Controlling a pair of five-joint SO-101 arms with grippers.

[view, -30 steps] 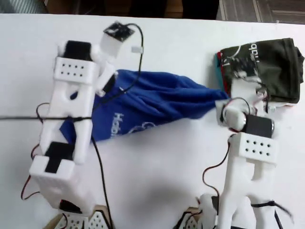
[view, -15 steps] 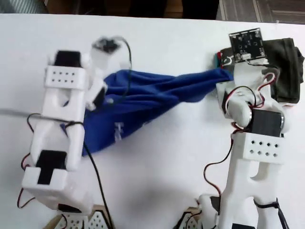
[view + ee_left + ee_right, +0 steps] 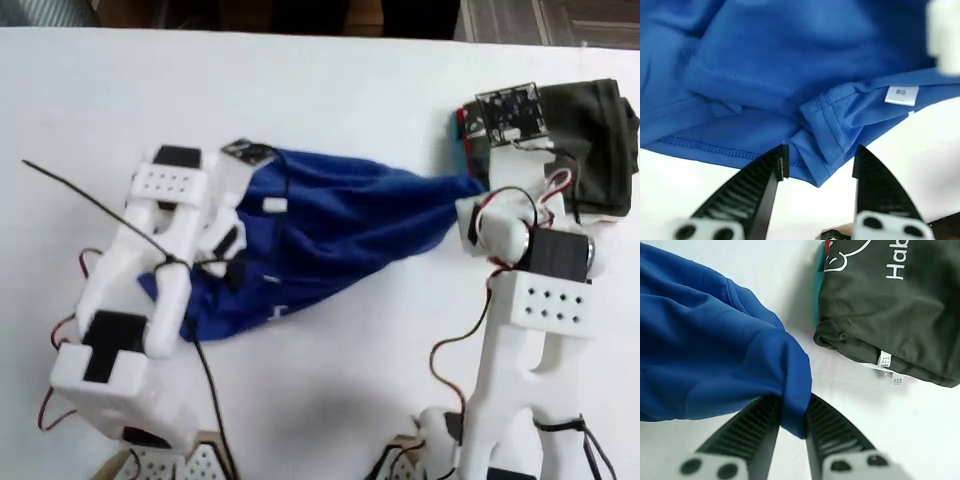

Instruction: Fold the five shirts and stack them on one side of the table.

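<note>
1. The white table serves as the work surface, and the stack of folded shirts at one of its far corners is taken as the landmark.
2. The blue shirt is seen bunched and unfolded, stretched out from just beside the stack to well away from it. It is judged that this shirt is being spread flat and that its folding is not yet begun.
3. The stack is topped by a dark green shirt, under which a teal edge is visible.
4. The right gripper is held just beside the stack, with its jaws clamped on a fold at the shirt's nearer end.
5. The left gripper is placed at the shirt's end farthest from the stack. Its jaws are spread wide, and a stitched hem corner lies between them without being pinched.
6. A size label is seen on the hem at that same far end.
7. For the next move, the left jaws need to be closed on the hem corner. The cloth can then be drawn taut away from the stack and laid flat before any fold is made.
</note>
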